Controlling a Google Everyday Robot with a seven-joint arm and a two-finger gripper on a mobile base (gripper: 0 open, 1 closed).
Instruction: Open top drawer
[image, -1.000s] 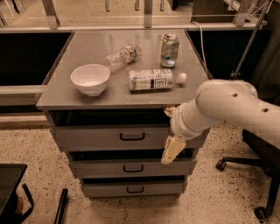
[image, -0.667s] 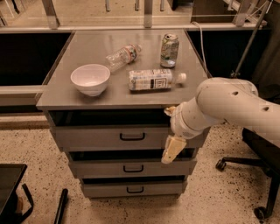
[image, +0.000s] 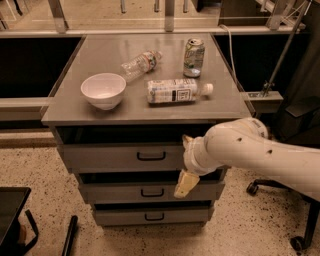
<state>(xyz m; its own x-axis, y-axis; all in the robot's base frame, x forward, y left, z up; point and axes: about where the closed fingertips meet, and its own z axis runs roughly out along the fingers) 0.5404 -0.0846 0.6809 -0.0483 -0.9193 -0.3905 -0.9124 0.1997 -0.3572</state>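
Observation:
The top drawer (image: 110, 158) is the widest grey front, right under the cabinet top, with a dark gap above it. Its small black pull handle (image: 151, 156) sits at the middle of the front. My gripper (image: 186, 170) is at the end of the white arm (image: 250, 150) that comes in from the right. It hangs in front of the drawer fronts, just right of the top handle and apart from it. Its cream tip reaches down over the middle drawer (image: 115, 192).
On the cabinet top (image: 70, 107) are a white bowl (image: 103, 90), a lying clear bottle (image: 141, 64), a lying white-labelled bottle (image: 176, 91) and a standing can (image: 193, 57). The bottom drawer (image: 150, 216) is below. Chair wheels (image: 299, 243) stand at the right, black gear (image: 10, 220) at the lower left.
My gripper and forearm have shifted a little left and down, closer to the top drawer's handle. The drawers and the things on top have not moved.

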